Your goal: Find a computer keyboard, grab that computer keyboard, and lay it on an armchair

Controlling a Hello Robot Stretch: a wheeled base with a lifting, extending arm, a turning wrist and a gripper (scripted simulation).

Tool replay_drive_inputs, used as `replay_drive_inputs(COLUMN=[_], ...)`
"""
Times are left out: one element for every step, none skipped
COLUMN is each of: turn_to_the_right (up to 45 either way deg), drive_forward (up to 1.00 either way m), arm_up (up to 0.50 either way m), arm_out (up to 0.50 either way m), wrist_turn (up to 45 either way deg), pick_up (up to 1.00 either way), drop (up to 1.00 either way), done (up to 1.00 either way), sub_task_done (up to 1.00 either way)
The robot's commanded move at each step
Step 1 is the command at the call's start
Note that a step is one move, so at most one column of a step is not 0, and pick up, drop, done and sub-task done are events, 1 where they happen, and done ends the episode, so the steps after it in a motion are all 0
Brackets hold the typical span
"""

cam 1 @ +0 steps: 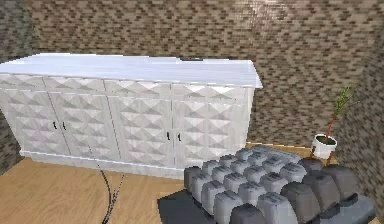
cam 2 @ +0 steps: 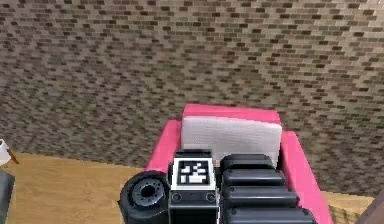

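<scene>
The fingers' dark body sits at the arm's end before the pink armchair; I cannot tell their state or load.

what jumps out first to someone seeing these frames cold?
A bright pink armchair with a white back cushion, against the brick wall in the arm side view's middle. In the forward view, a long white sideboard along the brick wall, with my own grey ridged arm at bottom right and a small potted plant beside it.

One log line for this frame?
side: pink armchair, white cushion, brick wall | arm: pointed at armchair | gripper: holding anything, cannot tell | ahead: white sideboard
</scene>
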Motion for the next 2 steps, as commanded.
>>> replay_drive_inputs(turn_to_the_right=[0.0,0.0], drive_forward=[0.0,0.0], arm_up=[0.0,0.0], arm_out=[0.28,0.0], wrist_turn=[0.0,45.0], pick_up=[0.0,0.0], drop=[0.0,0.0], done=[0.0,0.0], sub_task_done=[0.0,0.0])
